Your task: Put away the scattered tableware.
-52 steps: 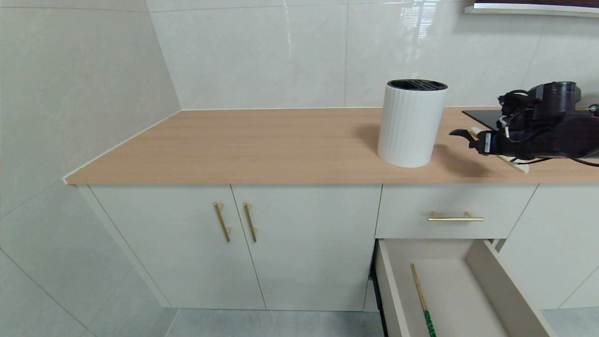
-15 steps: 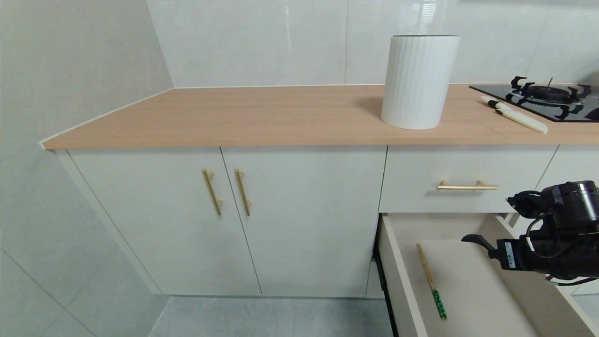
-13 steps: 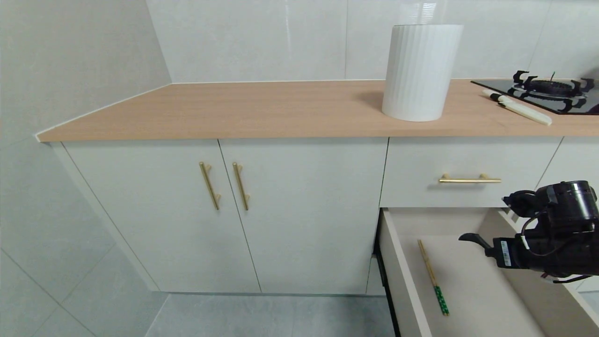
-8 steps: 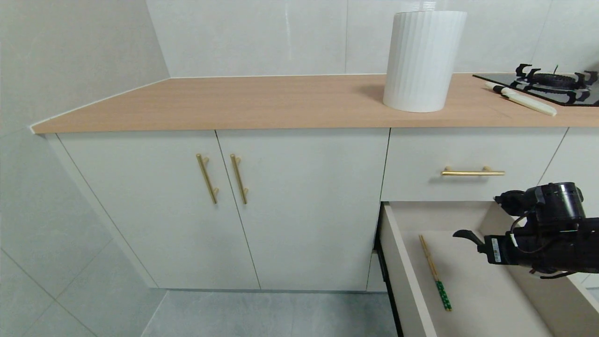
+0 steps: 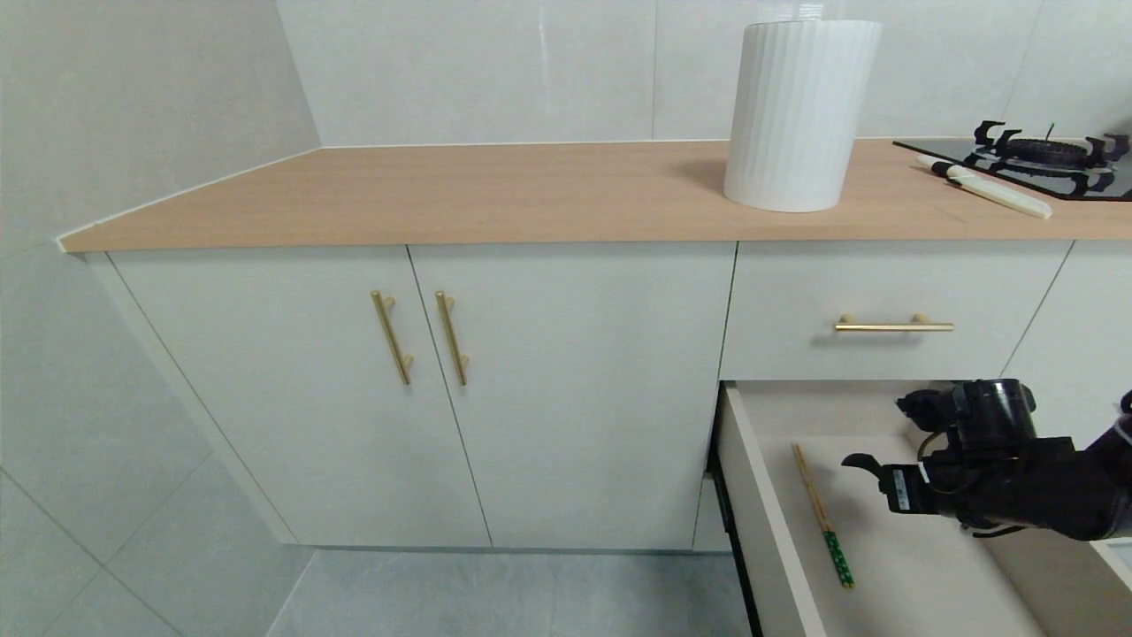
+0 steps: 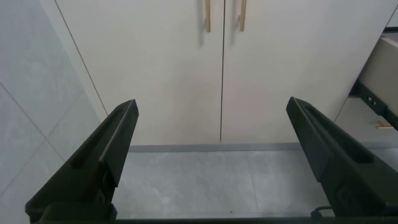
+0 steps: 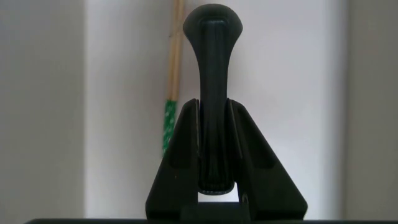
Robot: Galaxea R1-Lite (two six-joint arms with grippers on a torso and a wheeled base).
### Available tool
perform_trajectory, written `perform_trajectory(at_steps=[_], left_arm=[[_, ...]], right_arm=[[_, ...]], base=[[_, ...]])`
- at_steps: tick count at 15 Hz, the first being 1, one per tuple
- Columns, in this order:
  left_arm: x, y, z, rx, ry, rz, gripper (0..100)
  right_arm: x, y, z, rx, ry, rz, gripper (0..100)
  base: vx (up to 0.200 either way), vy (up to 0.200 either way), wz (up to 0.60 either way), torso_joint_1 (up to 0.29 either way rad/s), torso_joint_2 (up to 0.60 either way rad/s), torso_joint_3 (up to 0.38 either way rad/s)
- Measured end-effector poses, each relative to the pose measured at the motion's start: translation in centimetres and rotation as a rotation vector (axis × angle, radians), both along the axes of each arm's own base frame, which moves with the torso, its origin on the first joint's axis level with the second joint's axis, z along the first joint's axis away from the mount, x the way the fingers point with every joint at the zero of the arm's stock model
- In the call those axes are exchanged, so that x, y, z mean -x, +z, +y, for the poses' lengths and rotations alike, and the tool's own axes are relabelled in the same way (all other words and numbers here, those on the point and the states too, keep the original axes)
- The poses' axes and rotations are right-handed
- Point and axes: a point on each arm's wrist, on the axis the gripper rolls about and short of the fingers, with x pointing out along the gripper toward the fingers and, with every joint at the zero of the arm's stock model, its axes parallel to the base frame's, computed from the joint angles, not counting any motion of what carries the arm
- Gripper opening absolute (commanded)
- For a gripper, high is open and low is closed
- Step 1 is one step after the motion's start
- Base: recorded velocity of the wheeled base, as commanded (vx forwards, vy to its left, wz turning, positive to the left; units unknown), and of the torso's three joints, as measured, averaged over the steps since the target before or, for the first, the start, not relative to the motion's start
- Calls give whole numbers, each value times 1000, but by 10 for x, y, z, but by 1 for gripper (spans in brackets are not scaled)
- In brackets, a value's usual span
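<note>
A pair of wooden chopsticks [image 5: 818, 522] with green ends lies on the floor of the open lower drawer [image 5: 753, 504], near its left wall. My right gripper [image 5: 860, 462] hangs low over the drawer just right of the chopsticks, shut on a black spoon. In the right wrist view its closed fingers [image 7: 211, 93] point along the drawer floor beside the chopsticks [image 7: 171, 93]. A cream-handled knife [image 5: 983, 187] lies on the wooden countertop [image 5: 442, 190] by the stove. My left gripper [image 6: 211, 109] is open, facing the cabinet doors and floor.
A tall white ribbed holder [image 5: 800, 115] stands on the counter above the drawers. A black gas hob [image 5: 1048, 159] sits at the far right. The upper drawer [image 5: 893, 310] is closed, with a gold handle. Double cabinet doors [image 5: 424, 389] lie to the left.
The head camera sank earlier, then held still. In the last half second my right gripper dropped and moved left, deeper into the open drawer toward the chopsticks.
</note>
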Motion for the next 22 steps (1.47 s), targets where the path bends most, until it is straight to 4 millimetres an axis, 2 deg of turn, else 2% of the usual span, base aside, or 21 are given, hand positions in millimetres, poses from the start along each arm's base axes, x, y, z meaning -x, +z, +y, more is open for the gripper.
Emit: perform_trajectory(at_steps=[5,9,13,22], left_arm=[[0,0,0,0,0,1,100],[0,0,0,0,0,1,100],[0,0,0,0,0,0,100],[0,0,0,0,0,1,100]], right_arm=[[-14,-48,0,16,12,21,0],[-17,-71,-2,31,19,47,0],[-18,-81,-5,33,13,44,0],[-19,-85,-9,32,2,44,0]], base=[[0,0,0,0,0,0],[0,0,0,0,0,0],[0,0,0,0,0,0],[0,0,0,0,0,0]])
